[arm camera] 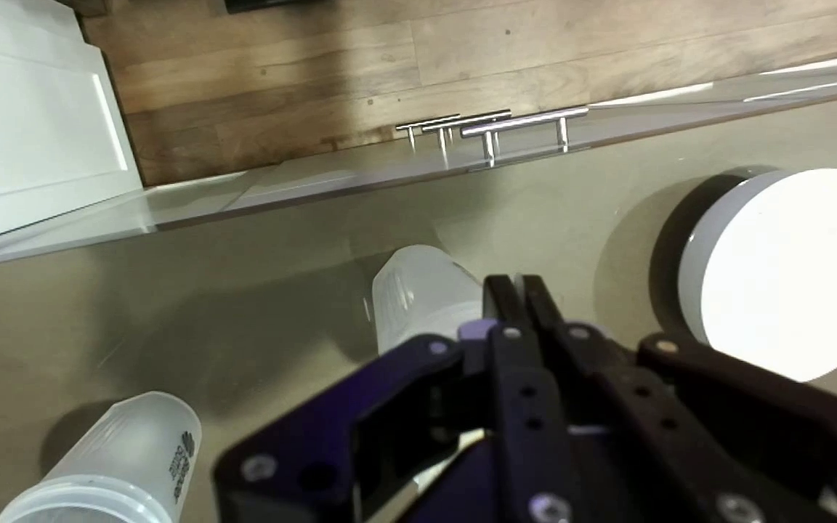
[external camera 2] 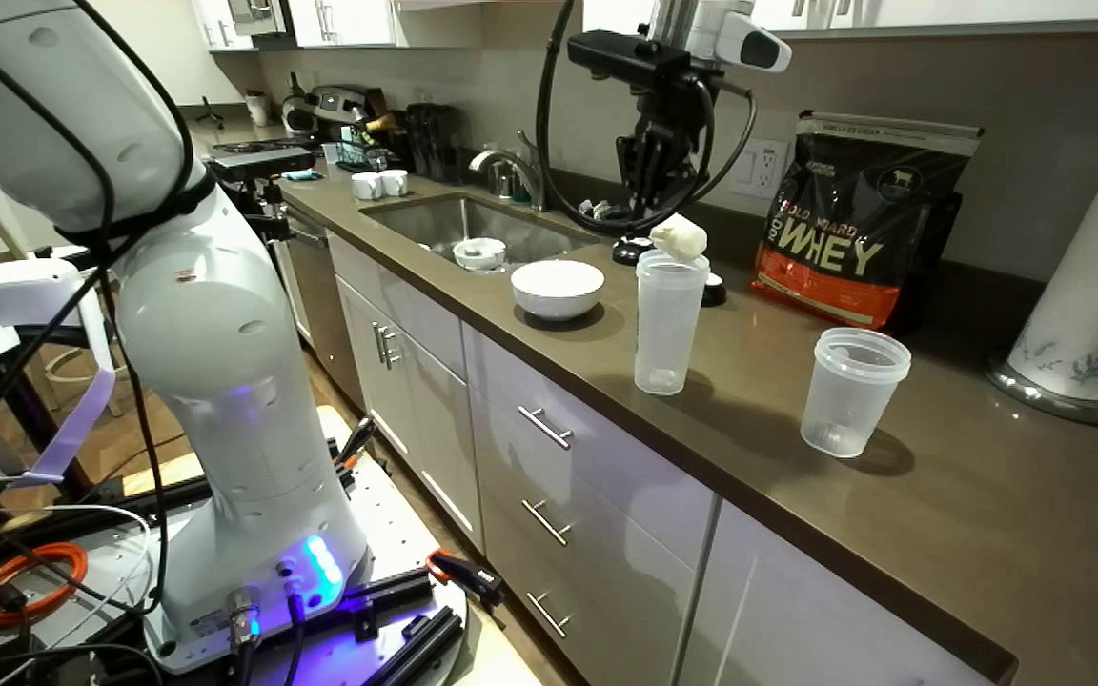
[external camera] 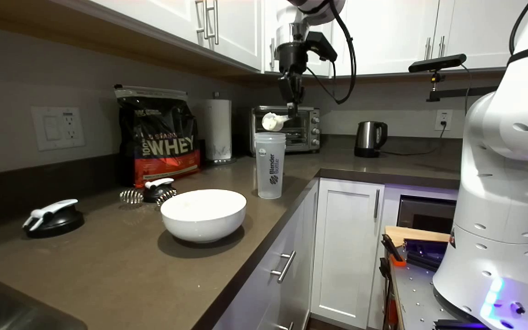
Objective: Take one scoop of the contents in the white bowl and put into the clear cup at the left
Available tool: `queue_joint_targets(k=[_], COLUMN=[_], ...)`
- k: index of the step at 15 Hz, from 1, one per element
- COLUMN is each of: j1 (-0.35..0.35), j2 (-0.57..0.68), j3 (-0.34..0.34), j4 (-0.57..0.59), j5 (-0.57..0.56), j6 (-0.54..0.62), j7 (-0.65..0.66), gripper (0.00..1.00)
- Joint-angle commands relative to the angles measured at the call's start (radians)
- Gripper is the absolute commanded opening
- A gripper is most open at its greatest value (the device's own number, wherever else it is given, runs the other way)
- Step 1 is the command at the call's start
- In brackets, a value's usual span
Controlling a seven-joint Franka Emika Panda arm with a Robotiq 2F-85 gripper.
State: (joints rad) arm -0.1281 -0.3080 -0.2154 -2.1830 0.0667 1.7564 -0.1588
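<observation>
Nearest, at the left, lies the corner of a stainless steel sink (external camera: pixel 16 307); beyond it sits a round black lid with a white flip cap (external camera: pixel 55 222). Farther back stands a black-and-red foil whey bag (external camera: pixel 161 142). Next rightward, on the brown counter (external camera: pixel 122 284), is a wide, glossy white bowl (external camera: pixel 204 227). Then comes a tall, clear frosted-plastic cup (external camera: pixel 269 169), upright; it looks light and easy to tip, best held round the middle. Over its rim hangs a small whitish plastic scoop (external camera: pixel 282 119) bearing cream powder (external camera: pixel 271 122); whether scoop and rim touch is hard to tell. Right of the scoop, the black gripper (arm camera: pixel 516 285) has its fingers together, clamped on the scoop's handle. That stiff handle seems the place to grip; the powder is probably soft, light and quick to scatter.
</observation>
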Motion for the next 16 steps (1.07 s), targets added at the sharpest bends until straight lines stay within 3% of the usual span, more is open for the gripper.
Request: queue_joint_targets(k=[1, 16], j1=[-0.008, -0.002], j2=[0.017, 0.007], j3=[0.019, 0.071], j4=[0.006, -0.006], j5=[-0.022, -0.155], j6=[0.033, 0.072], j7=[0.014, 0.045], gripper=[0.01, 0.01])
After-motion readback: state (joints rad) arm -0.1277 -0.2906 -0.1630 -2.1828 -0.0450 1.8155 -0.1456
